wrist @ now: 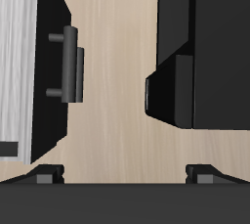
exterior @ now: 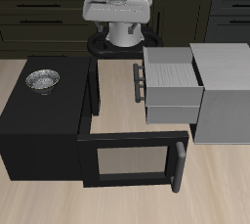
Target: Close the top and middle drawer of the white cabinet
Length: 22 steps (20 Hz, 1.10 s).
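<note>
On the table [exterior: 117, 101] the white cabinet [exterior: 227, 93] stands beside a black box [exterior: 44, 120], whose windowed door [exterior: 132, 157] hangs open toward the front edge. Top and middle drawer [exterior: 171, 86] are both pulled out toward the black box, dark bar handle [wrist: 69, 64] leading. A metal bowl [exterior: 42, 79] sits atop the black box. Farther back the end effector [wrist: 125, 174] hovers, fingers [wrist: 44, 176] spread wide and empty. No writing is legible anywhere.
</note>
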Available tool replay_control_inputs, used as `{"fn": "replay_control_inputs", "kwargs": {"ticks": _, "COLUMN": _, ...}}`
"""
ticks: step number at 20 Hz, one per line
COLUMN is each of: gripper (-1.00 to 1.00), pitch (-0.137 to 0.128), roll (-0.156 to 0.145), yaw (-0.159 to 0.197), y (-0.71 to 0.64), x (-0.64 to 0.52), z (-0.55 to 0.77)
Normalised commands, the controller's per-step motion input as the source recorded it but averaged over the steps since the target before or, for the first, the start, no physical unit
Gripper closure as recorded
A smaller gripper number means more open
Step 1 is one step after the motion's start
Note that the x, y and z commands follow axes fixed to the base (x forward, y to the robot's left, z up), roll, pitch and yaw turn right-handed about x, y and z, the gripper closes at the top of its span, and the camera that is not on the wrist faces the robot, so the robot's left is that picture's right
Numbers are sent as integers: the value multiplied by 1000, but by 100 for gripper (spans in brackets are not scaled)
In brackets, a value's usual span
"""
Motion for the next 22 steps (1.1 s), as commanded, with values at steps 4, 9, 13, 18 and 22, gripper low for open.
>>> {"fn": "replay_control_inputs", "kwargs": {"ticks": 4, "gripper": -100, "pitch": 3, "roll": -1, "yaw": 94, "y": -44, "x": 125, "z": 38}}
{"fn": "replay_control_inputs", "kwargs": {"ticks": 9, "gripper": -100, "pitch": 9, "roll": -12, "yaw": 107, "y": -125, "x": 194, "z": -2}}
{"fn": "replay_control_inputs", "kwargs": {"ticks": 13, "gripper": -100, "pitch": 15, "roll": -39, "yaw": 105, "y": -136, "x": 130, "z": -15}}
{"fn": "replay_control_inputs", "kwargs": {"ticks": 18, "gripper": -100, "pitch": 60, "roll": 17, "yaw": 246, "y": -54, "x": 64, "z": -72}}
{"fn": "replay_control_inputs", "kwargs": {"ticks": 22, "gripper": -100, "pitch": -11, "roll": -23, "yaw": 190, "y": 24, "x": 105, "z": -21}}
